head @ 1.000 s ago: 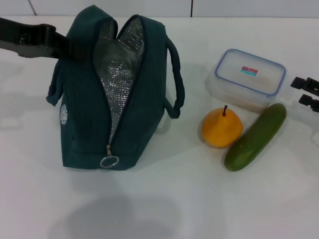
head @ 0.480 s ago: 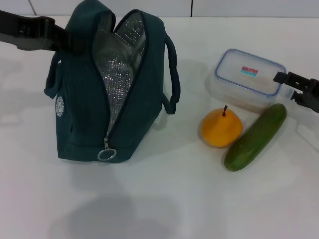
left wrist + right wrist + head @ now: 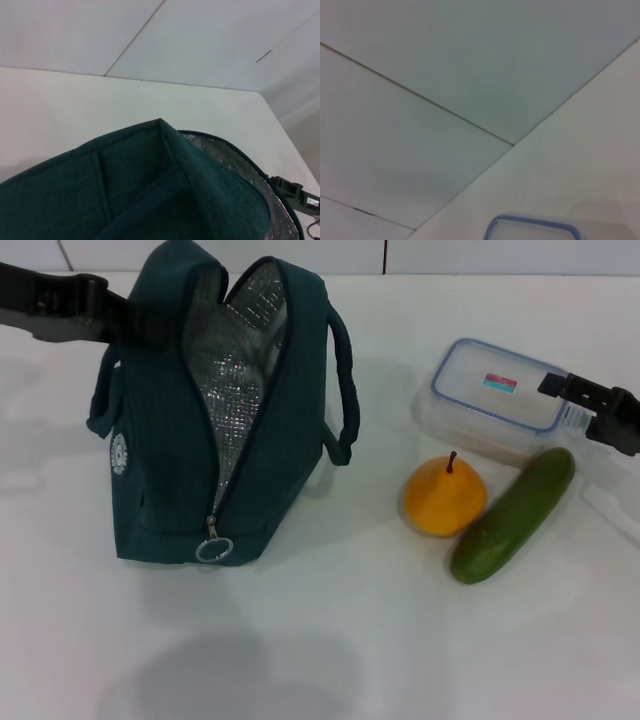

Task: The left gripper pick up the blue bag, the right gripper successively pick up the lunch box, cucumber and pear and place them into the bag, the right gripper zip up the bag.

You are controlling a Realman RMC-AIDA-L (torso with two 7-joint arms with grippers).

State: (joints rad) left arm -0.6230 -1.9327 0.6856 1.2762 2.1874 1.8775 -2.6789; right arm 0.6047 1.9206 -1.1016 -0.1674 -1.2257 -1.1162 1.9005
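The blue bag (image 3: 160,460) stands at the left with its zipper open and the silver lining showing; its fabric fills the lower part of the left wrist view (image 3: 150,190). My left gripper (image 3: 128,322) reaches in from the far left and is shut on the bag's upper left side by the handle, its tips hidden by fabric. The clear lunch box (image 3: 495,395) lies at the right; its blue rim shows in the right wrist view (image 3: 530,227). My right gripper (image 3: 587,410) is open at the box's right end, one finger over the lid. In front lie the pear (image 3: 445,495) and the cucumber (image 3: 515,513).
A metal ring zipper pull (image 3: 214,548) hangs at the bag's near end, and a loop handle (image 3: 342,390) sticks out toward the lunch box. The white table (image 3: 330,640) runs back to a tiled wall. The pear and cucumber touch each other just in front of the box.
The left gripper has barely moved and still holds the bag's top. The right gripper has moved in from the right edge onto the lunch box's right end.
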